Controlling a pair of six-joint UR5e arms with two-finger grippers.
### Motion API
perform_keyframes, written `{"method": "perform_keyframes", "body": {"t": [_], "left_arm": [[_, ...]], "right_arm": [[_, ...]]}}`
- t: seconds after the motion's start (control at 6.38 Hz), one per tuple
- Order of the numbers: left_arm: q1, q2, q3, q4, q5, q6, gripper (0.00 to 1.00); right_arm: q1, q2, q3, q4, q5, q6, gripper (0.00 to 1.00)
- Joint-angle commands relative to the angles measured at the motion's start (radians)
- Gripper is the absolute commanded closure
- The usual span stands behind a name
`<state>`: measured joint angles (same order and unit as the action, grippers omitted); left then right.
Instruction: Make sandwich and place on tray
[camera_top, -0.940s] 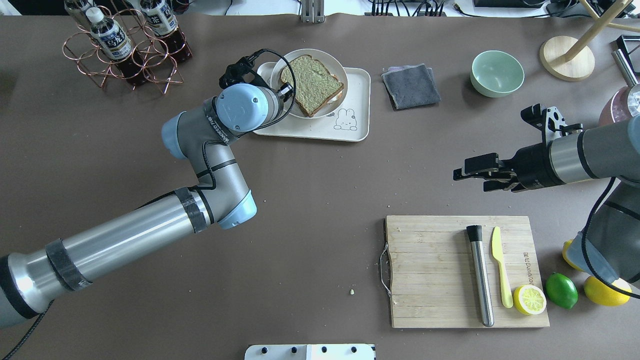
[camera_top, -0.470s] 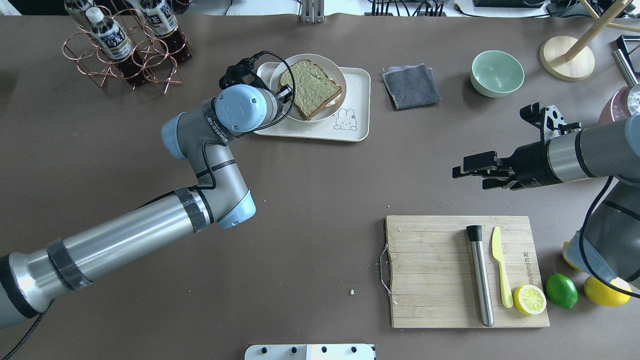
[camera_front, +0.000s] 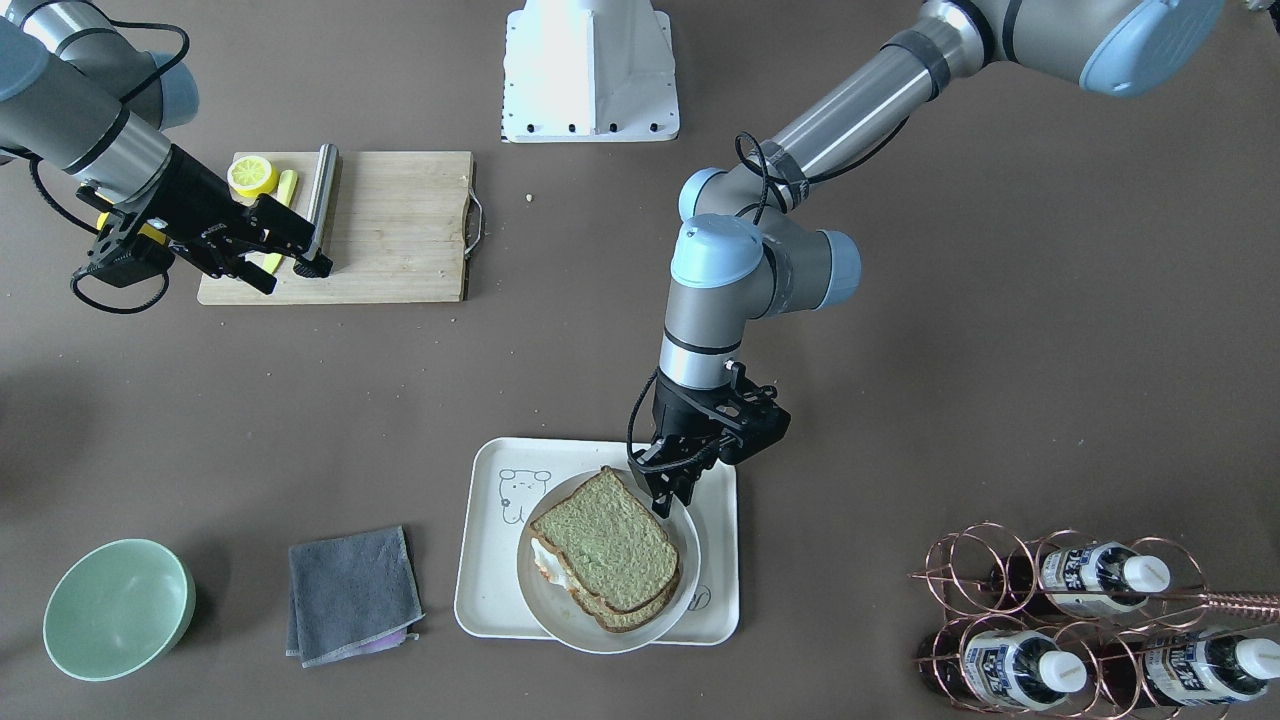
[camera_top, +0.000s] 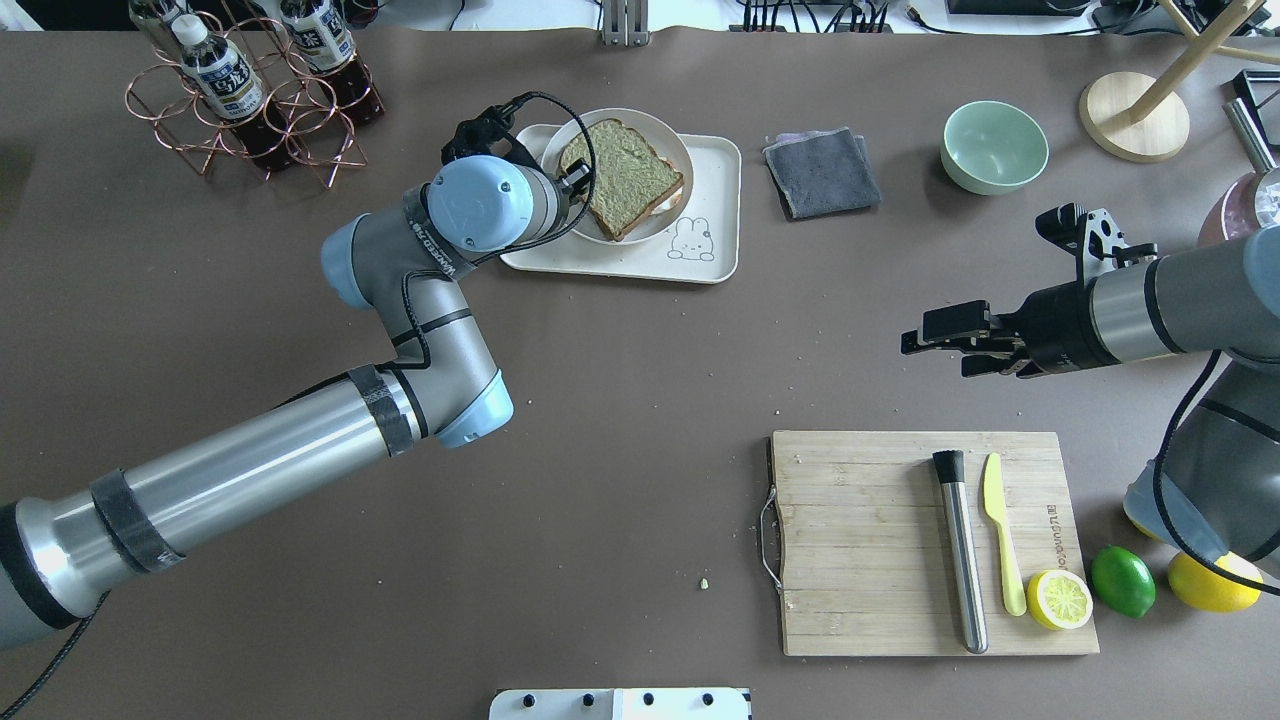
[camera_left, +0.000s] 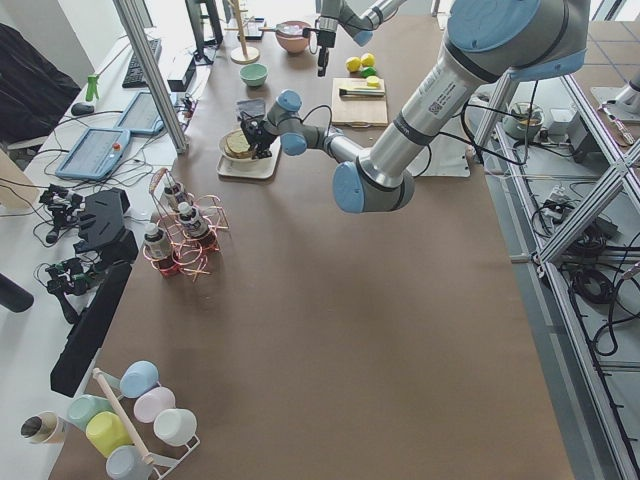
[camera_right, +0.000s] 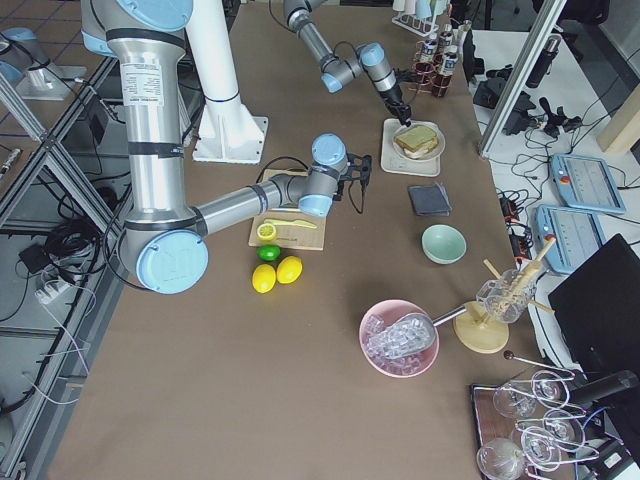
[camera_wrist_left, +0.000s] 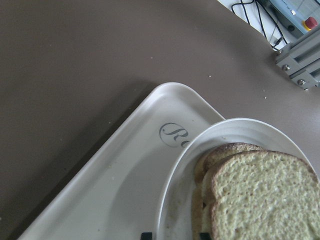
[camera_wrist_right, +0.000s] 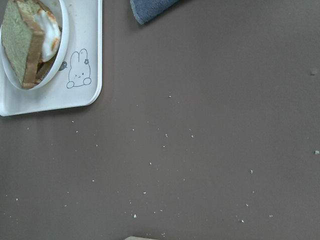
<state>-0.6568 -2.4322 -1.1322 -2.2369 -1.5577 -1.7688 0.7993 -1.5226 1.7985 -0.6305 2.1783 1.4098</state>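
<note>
Cream tray (camera_top: 620, 262) runs left-right; sandwich (camera_top: 622, 178) sits skewed.

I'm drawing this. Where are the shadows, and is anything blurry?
Front-facing view: soft shadow beside the green bowl. Left wrist view: dark shadow on the table along the tray, sandwich sharp. Right wrist view: sharp, even tiny crumbs show.
</note>
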Motion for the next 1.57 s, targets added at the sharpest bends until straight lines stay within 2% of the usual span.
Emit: {"method": "perform_keyframes", "body": {"t": [0.0, 0.16, 0.31, 0.63, 0.78, 0.94, 1.1, 1.41], "left_arm": [[-0.02, 0.08, -0.113, 0.01, -0.071, 0.012, 0.56], [-0.023, 0.146, -0.195, 0.016, -0.114, 0.026, 0.17], [-0.023, 0.215, -0.319, 0.066, -0.125, 0.051, 0.03], [-0.026, 0.336, -0.575, 0.237, -0.13, 0.122, 0.03], [-0.027, 0.454, -0.695, 0.27, -0.127, 0.237, 0.03], [-0.029, 0.56, -0.763, 0.267, -0.127, 0.303, 0.03], [-0.032, 0.647, -0.821, 0.264, -0.128, 0.386, 0.03], [-0.117, 0.818, -0.909, 0.263, -0.133, 0.534, 0.03]], "right_arm": [[0.001, 0.001, -0.004, 0.002, 0.0, 0.0, 0.01], [0.006, 0.001, -0.002, 0.0, 0.001, -0.002, 0.01], [0.02, 0.005, -0.002, -0.003, 0.009, -0.002, 0.01], [0.067, 0.001, -0.005, -0.015, 0.018, -0.002, 0.01], [0.108, 0.001, -0.004, -0.059, 0.02, -0.031, 0.01], [0.147, -0.001, -0.004, -0.14, 0.021, -0.155, 0.01], [0.199, -0.001, 0.005, -0.278, 0.021, -0.322, 0.01], [0.263, -0.039, 0.027, -0.504, 0.0, -0.586, 0.01]]}}
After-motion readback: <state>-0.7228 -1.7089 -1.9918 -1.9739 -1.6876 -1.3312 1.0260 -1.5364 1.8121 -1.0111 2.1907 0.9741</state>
